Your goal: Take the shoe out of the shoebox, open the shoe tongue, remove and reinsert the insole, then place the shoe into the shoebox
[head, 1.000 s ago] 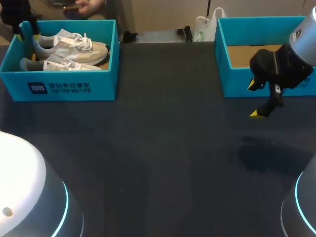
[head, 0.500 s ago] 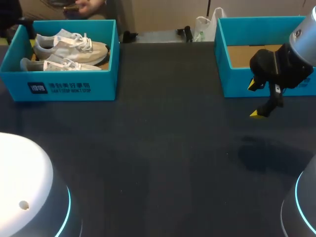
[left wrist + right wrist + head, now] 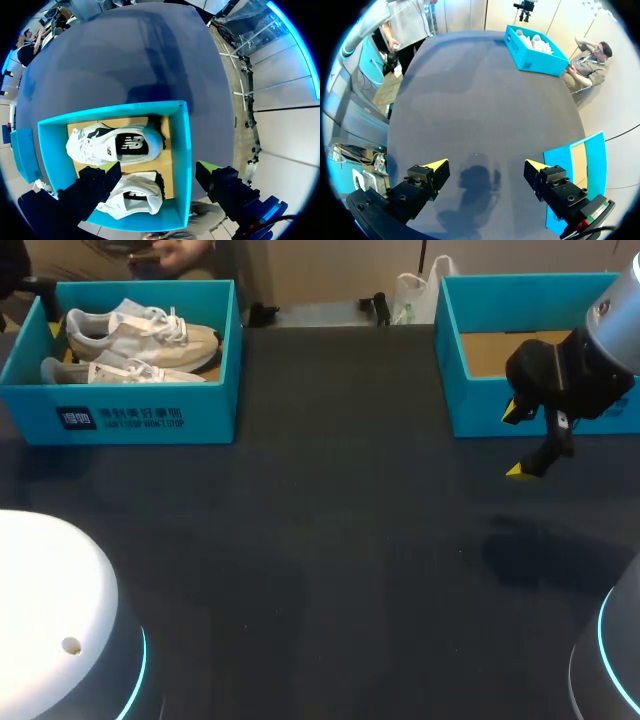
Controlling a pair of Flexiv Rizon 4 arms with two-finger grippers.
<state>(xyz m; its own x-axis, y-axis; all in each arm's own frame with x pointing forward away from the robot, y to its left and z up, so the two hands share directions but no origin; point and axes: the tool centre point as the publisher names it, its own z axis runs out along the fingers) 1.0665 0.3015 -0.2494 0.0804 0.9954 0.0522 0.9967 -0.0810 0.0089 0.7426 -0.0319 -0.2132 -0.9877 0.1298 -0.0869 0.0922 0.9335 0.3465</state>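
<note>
Two pale shoes [image 3: 140, 340] lay side by side, soles down, in the teal shoebox [image 3: 130, 418] at the far left of the tabletop [image 3: 330, 540]. Likely light. Uppers probably soft and squashy, soles and heels stiffer, laces loose and apt to snag. Best hold looked like the heel collar or across the midfoot, not the tongue.

Left tool [image 3: 156, 167] hung above the shoebox, fingers spread wide, holding nothing. One finger was over the shoes inside, the other outside the box wall, so the wall sat between them and neither shoe was framed for a grasp.

Right tool [image 3: 515, 442] was also wide open and empty, over bare tabletop just in front of a second teal box [image 3: 475, 410], well apart from the shoes.
</note>
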